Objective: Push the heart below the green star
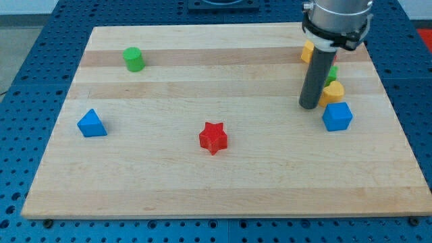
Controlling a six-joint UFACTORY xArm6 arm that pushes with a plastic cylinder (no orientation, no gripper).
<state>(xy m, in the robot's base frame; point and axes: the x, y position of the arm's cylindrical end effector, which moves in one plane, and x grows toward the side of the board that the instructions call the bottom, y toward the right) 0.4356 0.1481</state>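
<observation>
The wooden counter [223, 182] sits on a blue perforated base, and the arm comes down from the view's top right. There is no claw on this arm to be open or closed, only a dark rod whose lower end, my tip [309, 106], rests on the boards.

The yellow heart [333, 92] lies just to the view's right of the tip, close enough that I cannot tell whether they touch. It is a small, glossy yellow piece with a rounded top; its left part is hidden by the rod, so the heart outline is only partly readable. Just above it a sliver of the green star [331, 73] shows, mostly covered by the rod, with a hint of red beside it. Just below the heart sits a blue cube-like block [337, 116].

A yellow block [308, 52] peeks out behind the rod further up. Well apart are a red star [213, 138] near the middle, a blue triangular block [91, 124] at the view's left, and a green cylinder [133, 59] at upper left.
</observation>
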